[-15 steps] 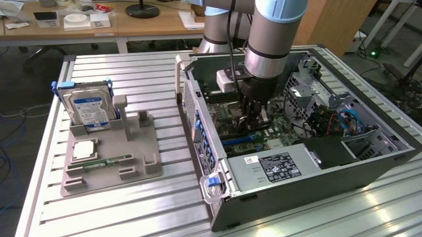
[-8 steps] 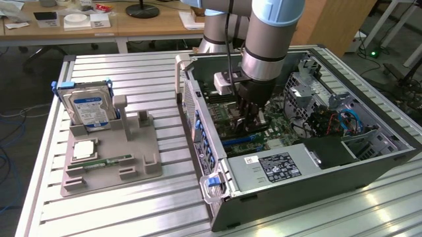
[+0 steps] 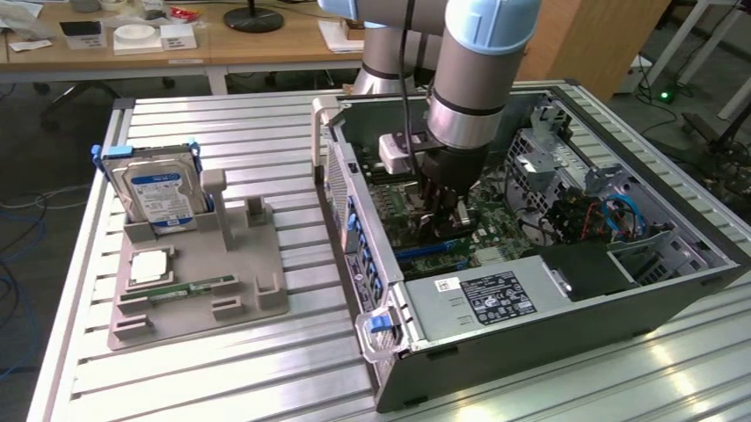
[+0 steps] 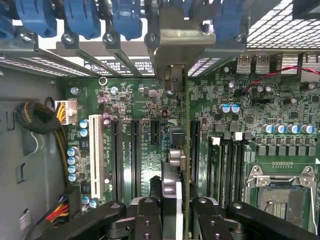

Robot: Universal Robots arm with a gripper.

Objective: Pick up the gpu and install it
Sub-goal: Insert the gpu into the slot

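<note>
The gpu [image 4: 186, 125] appears edge-on in the wrist view, a thin dark board standing upright over the motherboard [image 4: 130, 100] among the long expansion slots. Its silver bracket [image 4: 172, 50] reaches the case's rear slot openings. My gripper [image 4: 176, 217] is shut on the card, with black fingers [image 4: 148, 220] on either side of it. In the exterior view my gripper [image 3: 451, 211] reaches straight down into the open computer case [image 3: 564, 299], low over the board. Whether the card sits fully in a slot I cannot tell.
A grey holder [image 3: 241, 303] at the exterior view's left carries a silver hard drive [image 3: 164, 193] with a blue label and a green memory stick [image 3: 188, 287]. Inside the case are the power supply [image 3: 493, 294], cables [image 3: 616, 215], a white slot [image 4: 94, 155] and the CPU socket [image 4: 282, 197].
</note>
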